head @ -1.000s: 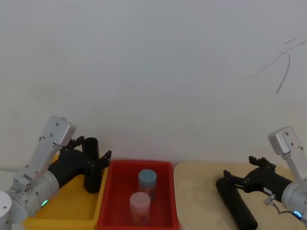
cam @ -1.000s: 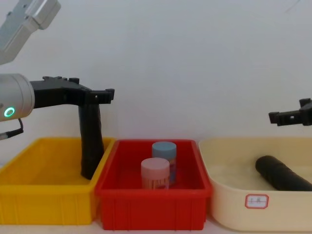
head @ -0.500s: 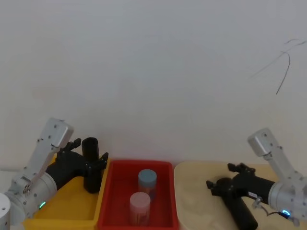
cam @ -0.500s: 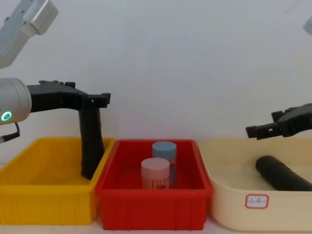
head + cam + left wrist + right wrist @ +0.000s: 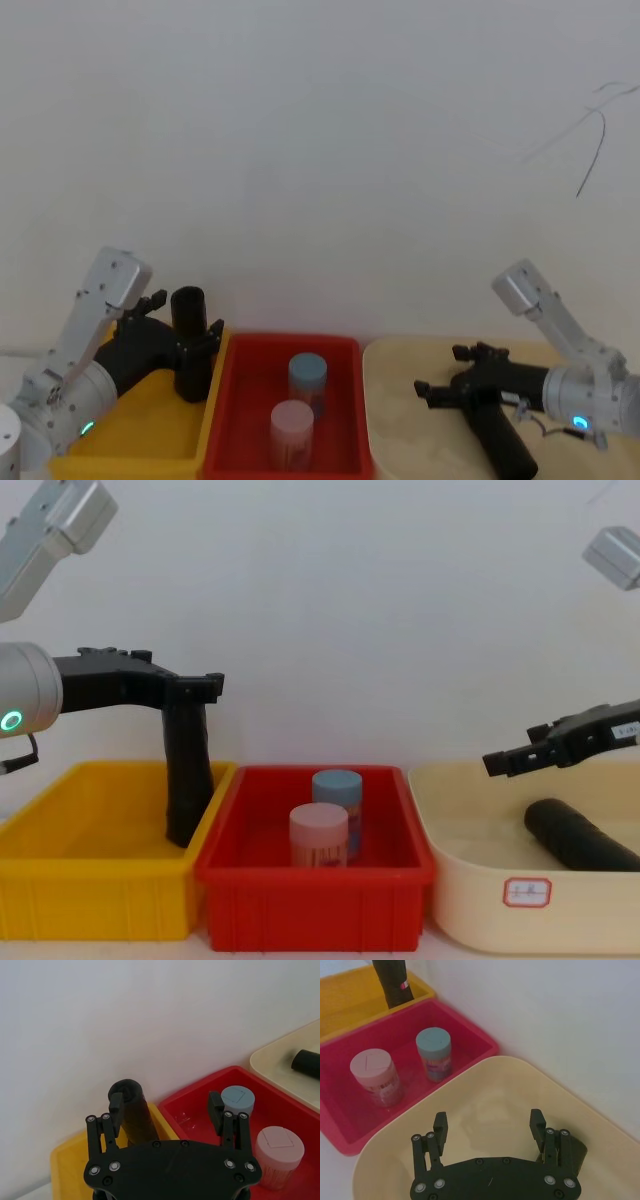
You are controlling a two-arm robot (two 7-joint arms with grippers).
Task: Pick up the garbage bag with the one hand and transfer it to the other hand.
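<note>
A black garbage bag roll (image 5: 187, 770) stands upright at the right end of the yellow bin (image 5: 90, 890). The one hand, my green-lit left gripper (image 5: 205, 684), is level with the roll's top (image 5: 188, 300). In the left wrist view this gripper (image 5: 166, 1105) is open, and one finger (image 5: 117, 1105) is close against the roll (image 5: 135, 1115). The other hand, my blue-lit right gripper (image 5: 495, 763), hangs open over the beige bin (image 5: 465, 880). A second black roll (image 5: 575, 835) lies in that bin, below and beside the right gripper (image 5: 489, 1122).
A red bin (image 5: 310, 905) sits between the yellow and beige bins. It holds a blue-lidded canister (image 5: 336, 785) and a pink-lidded canister (image 5: 318, 832). A white wall rises close behind all three bins.
My right gripper has moved leftward and lower over the beige bin, toward the red bin. The left gripper has sunk slightly at the standing roll.
</note>
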